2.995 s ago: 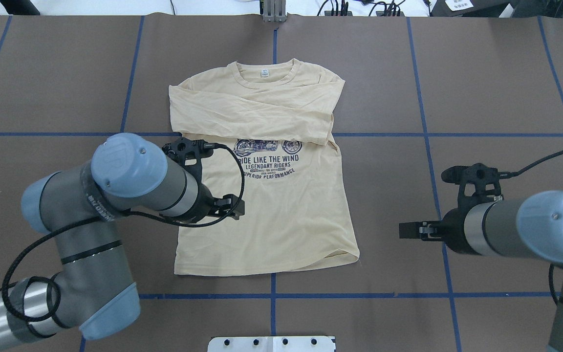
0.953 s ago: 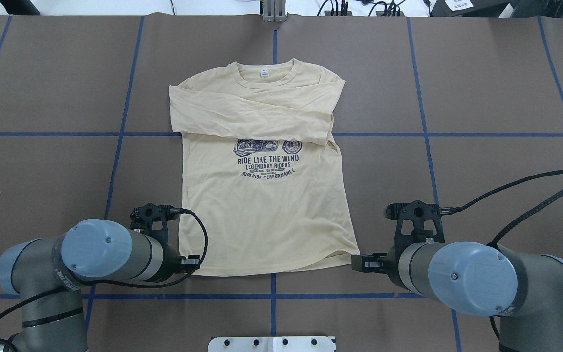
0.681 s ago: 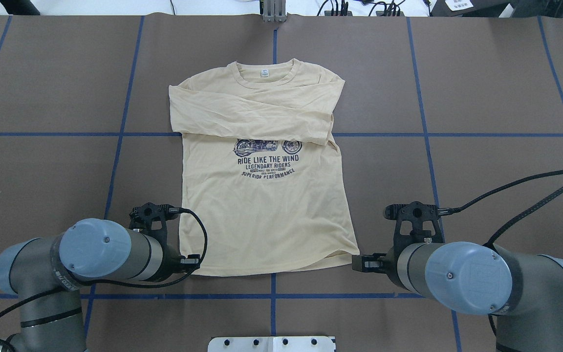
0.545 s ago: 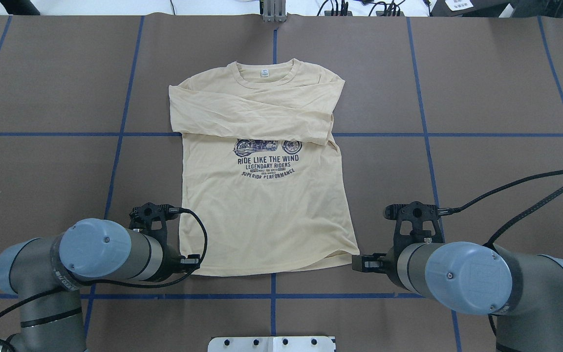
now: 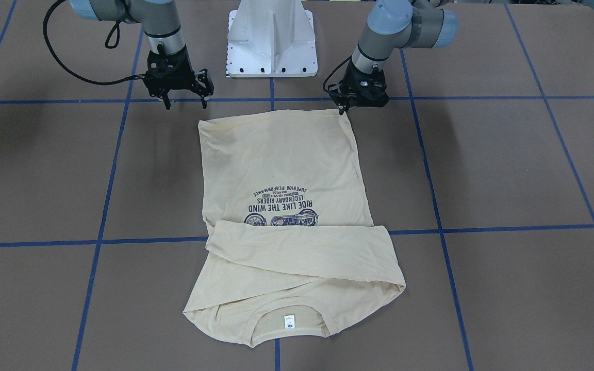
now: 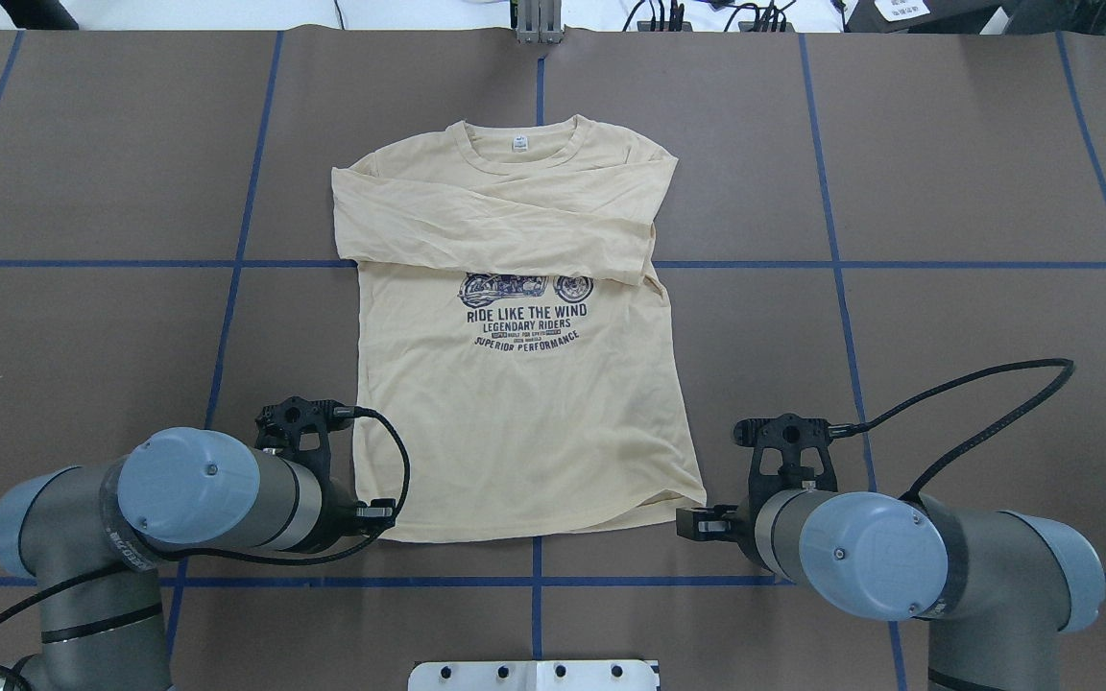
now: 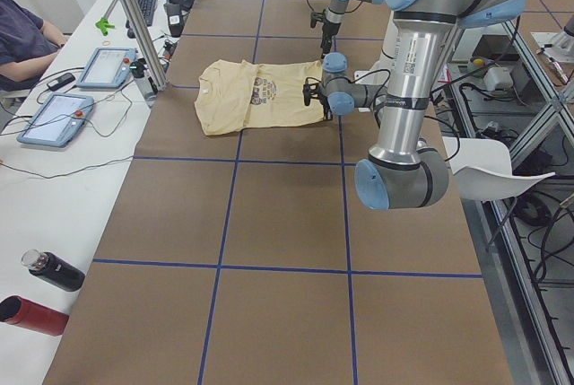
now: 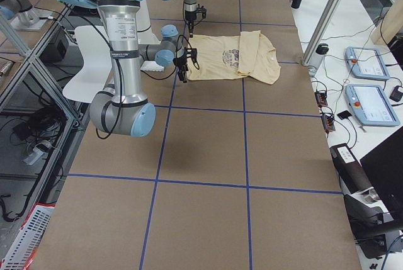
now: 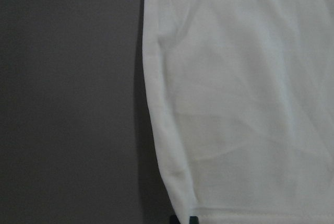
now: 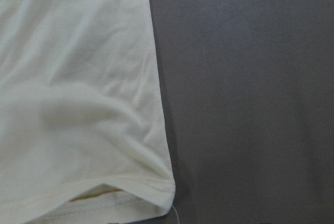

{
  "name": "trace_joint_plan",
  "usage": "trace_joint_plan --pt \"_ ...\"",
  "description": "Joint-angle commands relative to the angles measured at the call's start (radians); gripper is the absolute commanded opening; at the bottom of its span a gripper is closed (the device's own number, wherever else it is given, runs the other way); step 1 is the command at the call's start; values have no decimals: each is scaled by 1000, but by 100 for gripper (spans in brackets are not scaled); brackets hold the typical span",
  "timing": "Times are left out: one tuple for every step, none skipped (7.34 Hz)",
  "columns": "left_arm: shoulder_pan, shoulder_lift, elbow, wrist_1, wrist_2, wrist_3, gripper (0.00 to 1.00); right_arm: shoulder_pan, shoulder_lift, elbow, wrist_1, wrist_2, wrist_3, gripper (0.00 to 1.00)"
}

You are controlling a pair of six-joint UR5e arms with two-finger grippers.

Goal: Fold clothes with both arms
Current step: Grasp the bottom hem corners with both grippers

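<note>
The T-shirt (image 6: 524, 422) lies collar toward the table's far edge, its hem corners just beside the right arm's fingers (image 5: 203, 95), spread open, and between the left arm's fingers (image 5: 342, 103), which are closed.

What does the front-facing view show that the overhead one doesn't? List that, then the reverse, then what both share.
Front-facing only: the right gripper plainly open near one hem corner, and the white pedestal base up to the picture's top edge. Overhead only: black cables beyond the table's far edge. Both: the T-shirt lying flat, its sleeves folded across the chest, with the left gripper at the other hem corner.
</note>
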Motion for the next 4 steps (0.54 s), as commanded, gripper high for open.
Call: trace_joint_plan --pt "0 -1 -1 -1 -1 0 0 -4 48 -55 7 -34 67 79" --pt "0 -1 -1 -2 -1 0 0 -4 58 -70 7 -36 92 74" --pt "2 -3 -1 -2 -4 0 0 -3 56 -71 7 -37 137 69" --pt "2 -3 -4 -2 -3 0 0 -6 62 -75 5 -54 190 63"
